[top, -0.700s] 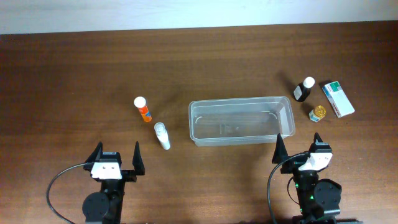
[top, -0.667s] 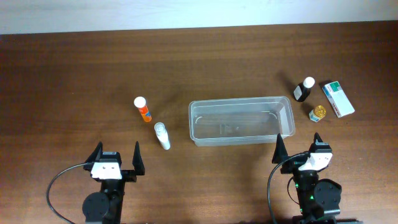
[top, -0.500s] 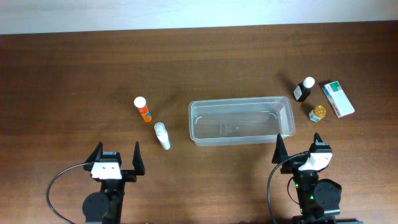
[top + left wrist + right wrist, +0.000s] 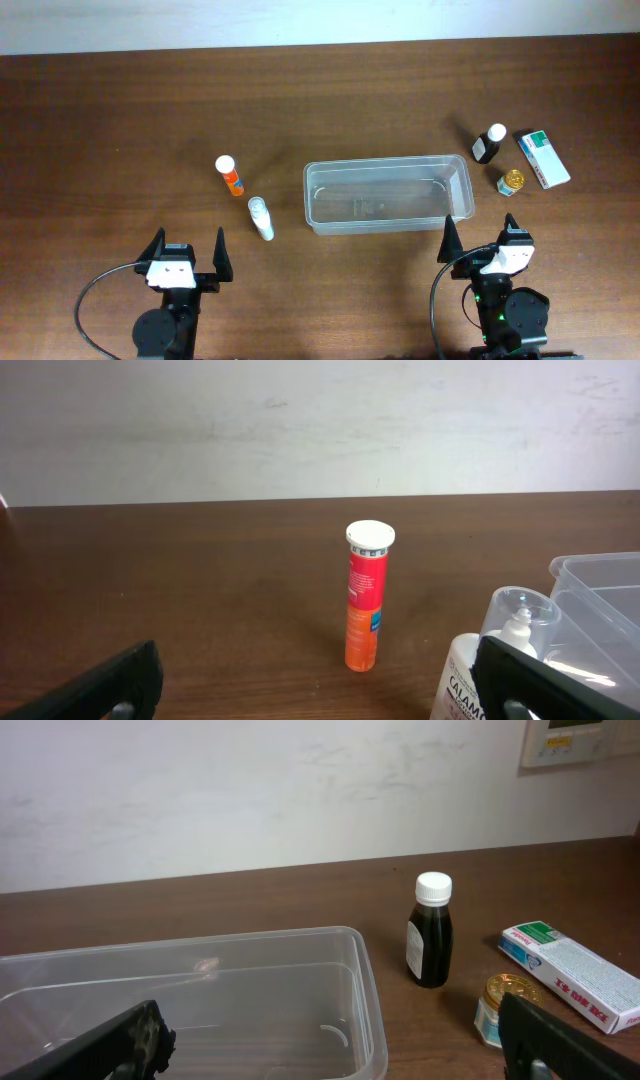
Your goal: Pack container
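Note:
The clear plastic container (image 4: 387, 194) sits empty mid-table; it also shows in the right wrist view (image 4: 190, 1000). An orange tube with a white cap (image 4: 230, 176) (image 4: 366, 598) and a white lotion bottle (image 4: 261, 218) (image 4: 490, 660) lie left of it. A dark bottle (image 4: 488, 144) (image 4: 431, 931), a small gold-lidded jar (image 4: 512, 181) (image 4: 506, 1008) and a white-and-green box (image 4: 543, 158) (image 4: 572, 973) lie to its right. My left gripper (image 4: 187, 252) (image 4: 320, 685) is open and empty near the front edge. My right gripper (image 4: 479, 241) (image 4: 330, 1045) is open and empty, just in front of the container.
A white wall (image 4: 320, 420) runs behind the table's far edge. A wall-mounted panel (image 4: 580, 740) shows at the upper right of the right wrist view.

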